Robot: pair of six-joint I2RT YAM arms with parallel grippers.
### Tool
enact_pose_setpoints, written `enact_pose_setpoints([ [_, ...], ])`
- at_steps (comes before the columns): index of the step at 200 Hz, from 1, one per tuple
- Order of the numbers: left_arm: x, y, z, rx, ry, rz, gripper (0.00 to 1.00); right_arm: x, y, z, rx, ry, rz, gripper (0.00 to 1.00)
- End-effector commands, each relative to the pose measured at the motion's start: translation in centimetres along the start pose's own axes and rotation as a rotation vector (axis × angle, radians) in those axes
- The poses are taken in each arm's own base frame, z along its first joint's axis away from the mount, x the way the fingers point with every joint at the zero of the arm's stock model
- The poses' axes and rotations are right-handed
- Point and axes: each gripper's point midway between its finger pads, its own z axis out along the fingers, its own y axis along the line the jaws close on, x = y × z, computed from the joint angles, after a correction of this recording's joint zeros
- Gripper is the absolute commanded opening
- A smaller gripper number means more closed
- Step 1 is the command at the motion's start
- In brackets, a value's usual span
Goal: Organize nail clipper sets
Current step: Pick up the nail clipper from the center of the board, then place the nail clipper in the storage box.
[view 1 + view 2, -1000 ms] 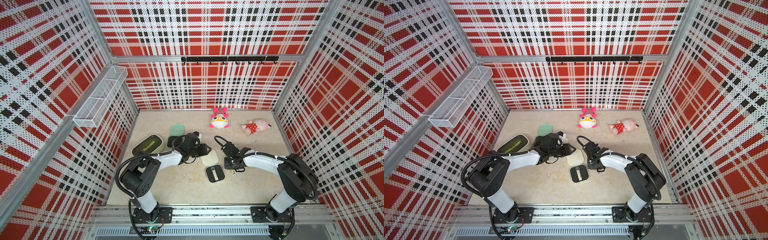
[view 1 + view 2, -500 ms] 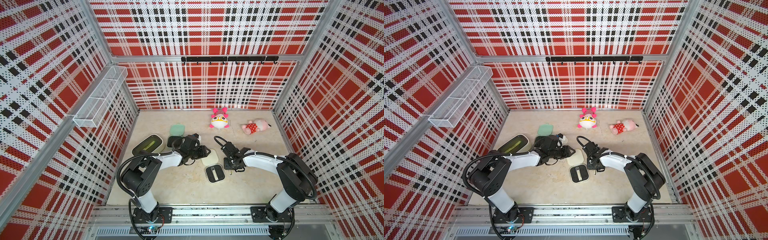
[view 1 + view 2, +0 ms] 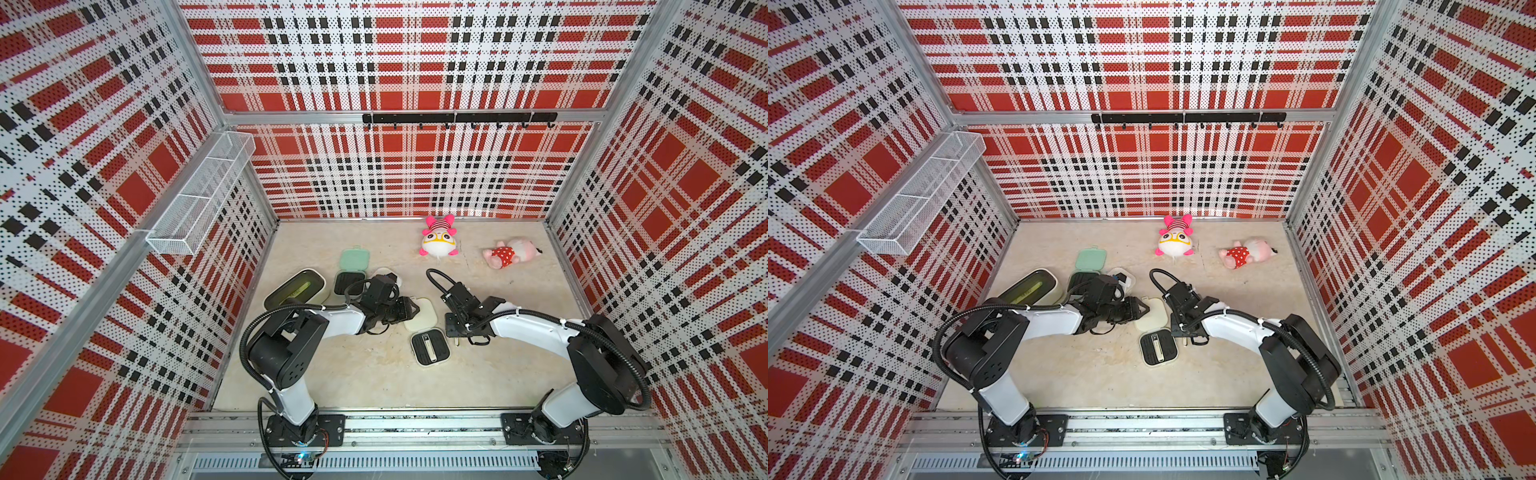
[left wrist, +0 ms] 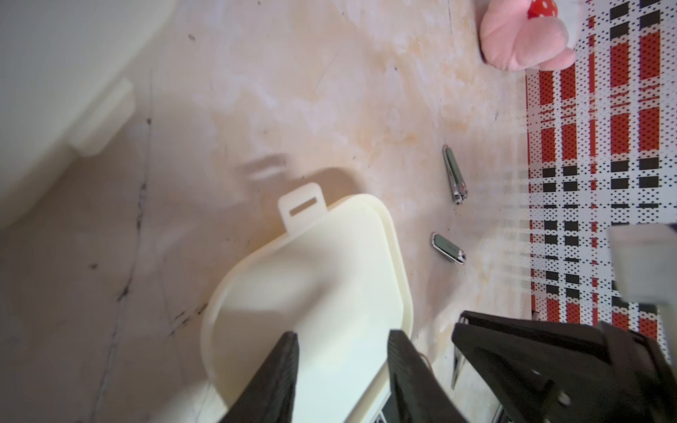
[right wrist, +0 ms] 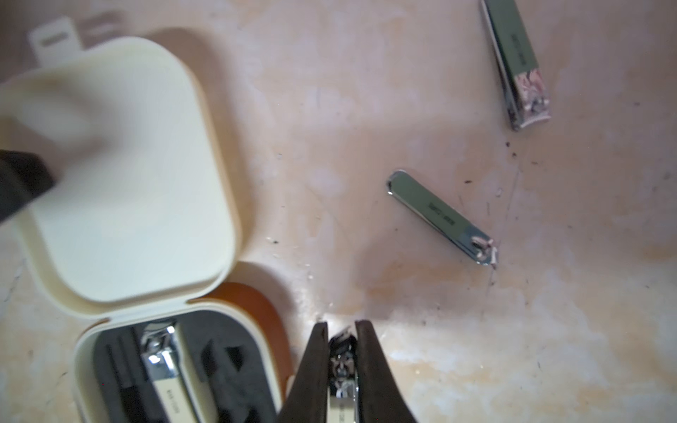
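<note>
An open cream case (image 3: pixel 430 347) (image 3: pixel 1158 348) lies mid-table, with one silver clipper (image 5: pixel 165 366) in its black ribbed insert. Its lid (image 4: pixel 311 285) (image 5: pixel 128 183) is folded back. My left gripper (image 4: pixel 342 335) (image 3: pixel 411 309) is open, its fingers apart over that lid. My right gripper (image 5: pixel 340 326) (image 3: pixel 455 336) is shut on a silver clipper (image 5: pixel 342 360) right beside the case's base. Two more clippers (image 5: pixel 439 216) (image 5: pixel 516 62) lie loose on the table. An open mint green case (image 3: pixel 351 270) lies behind my left arm, and another cream case (image 3: pixel 386 274) is partly hidden by it.
A cream bin (image 3: pixel 296 289) with a dark green inside sits at the left wall. Two pink plush toys (image 3: pixel 438 241) (image 3: pixel 511 257) lie at the back. A wire basket (image 3: pixel 203 195) hangs on the left wall, and a hook rail (image 3: pixel 457 118) runs along the back wall.
My right gripper's jaws have closed onto the clipper beside the open case. My left gripper has barely shifted at the lid.
</note>
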Motion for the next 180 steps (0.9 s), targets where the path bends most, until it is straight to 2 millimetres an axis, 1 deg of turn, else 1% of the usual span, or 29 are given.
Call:
enact_pose_setpoints([
  [1, 0.6, 0.7, 0.4, -0.019, 0.012, -0.002, 0.45, -2.1, 2.6, -1.8, -0.048, -0.117, -0.048, 0.06],
  [25, 0.7, 1.3, 0.5, -0.045, 0.021, -0.010, 0.44, -2.1, 5.2, -2.3, -0.068, -0.178, -0.107, 0.06],
  [45, 0.8, 1.7, 0.6, -0.060, 0.026, -0.015, 0.44, -1.9, 6.5, -2.1, -0.080, -0.204, -0.133, 0.06],
  [66, 0.7, 2.0, 0.5, -0.070, 0.028, -0.017, 0.44, -1.6, 7.4, -1.9, -0.092, -0.230, -0.149, 0.06],
  [119, 0.6, 2.3, 0.2, -0.076, 0.023, -0.022, 0.43, -0.5, 6.9, -0.8, -0.107, -0.245, -0.158, 0.07],
  [180, 0.6, 2.3, 0.2, -0.079, 0.023, -0.023, 0.43, 0.3, 6.6, -0.4, -0.121, -0.237, -0.183, 0.07],
])
